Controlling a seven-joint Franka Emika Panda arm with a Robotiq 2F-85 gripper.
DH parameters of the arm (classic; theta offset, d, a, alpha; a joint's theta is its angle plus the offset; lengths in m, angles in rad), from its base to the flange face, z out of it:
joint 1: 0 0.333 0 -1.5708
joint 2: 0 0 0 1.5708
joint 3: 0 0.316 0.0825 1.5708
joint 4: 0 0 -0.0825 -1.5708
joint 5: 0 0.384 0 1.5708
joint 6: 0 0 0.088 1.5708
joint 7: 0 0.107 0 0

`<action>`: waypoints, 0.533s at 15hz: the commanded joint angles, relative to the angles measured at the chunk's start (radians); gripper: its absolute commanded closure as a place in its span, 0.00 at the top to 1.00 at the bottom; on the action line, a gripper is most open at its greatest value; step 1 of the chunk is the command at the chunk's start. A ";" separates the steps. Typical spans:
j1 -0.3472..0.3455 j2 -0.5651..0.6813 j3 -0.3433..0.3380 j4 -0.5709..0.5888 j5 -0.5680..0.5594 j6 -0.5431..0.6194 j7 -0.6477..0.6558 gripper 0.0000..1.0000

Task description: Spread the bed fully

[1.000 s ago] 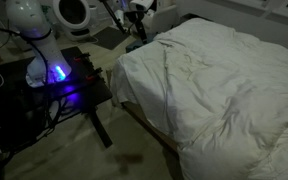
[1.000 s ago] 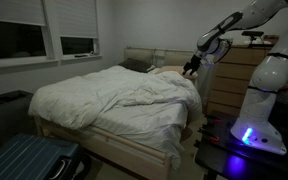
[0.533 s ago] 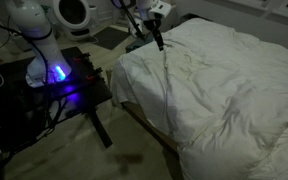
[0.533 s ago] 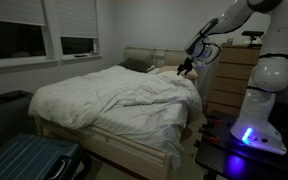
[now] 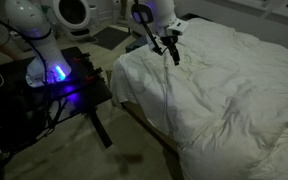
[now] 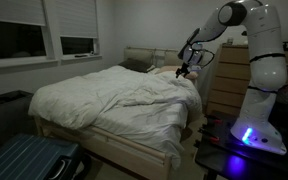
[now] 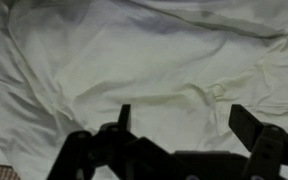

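Wide-open hand [image 5: 172, 56], nothing in it, hanging over the bed [image 5: 234, 100], wrinkled white duvet [image 7: 104, 60] right beneath it

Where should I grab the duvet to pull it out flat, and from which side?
Probably the bunched duvet edge toward the foot of the bed, just below the open gripper. Come straight down from above and pinch across a raised wrinkle; the soft folds stand up there, giving something to close on.
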State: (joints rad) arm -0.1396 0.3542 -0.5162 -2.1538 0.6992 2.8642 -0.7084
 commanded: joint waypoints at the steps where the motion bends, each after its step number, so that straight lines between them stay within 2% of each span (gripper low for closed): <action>1: -0.107 0.140 0.060 0.134 0.077 0.040 -0.082 1.00; 4: -0.188 0.227 0.107 0.210 0.084 0.062 -0.110 1.00; 8: -0.263 0.330 0.153 0.301 0.064 0.054 -0.109 1.00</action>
State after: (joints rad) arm -0.3538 0.6069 -0.4004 -1.9377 0.7434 2.9049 -0.7854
